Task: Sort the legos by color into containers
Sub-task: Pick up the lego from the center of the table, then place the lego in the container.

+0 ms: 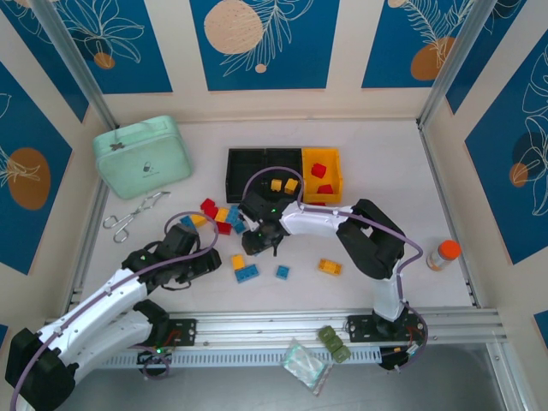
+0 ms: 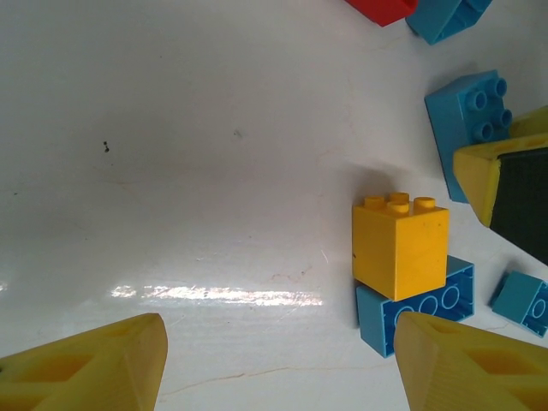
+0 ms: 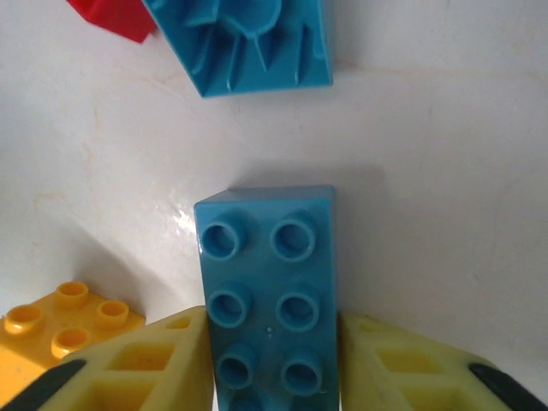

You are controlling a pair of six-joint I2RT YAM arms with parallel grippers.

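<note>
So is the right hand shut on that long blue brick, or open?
Shut: the right hand has fingers pressed on both sides of the blue brick.

Left arm [image 1: 103, 304] and right arm [image 1: 312, 221]: white shells, black joints

Mounted on the silver rail [image 1: 274, 324], each carries a looping grey-purple cable [image 1: 409, 244]. The right tool [image 3: 274, 360] has translucent yellow fingers [image 3: 145, 364], hollow and ribbed, with black pads [image 3: 51, 381]; the left tool [image 2: 278, 364] has the same yellow fingers.

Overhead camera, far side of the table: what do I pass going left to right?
mint-green case → black bins → orange-yellow bin
</note>
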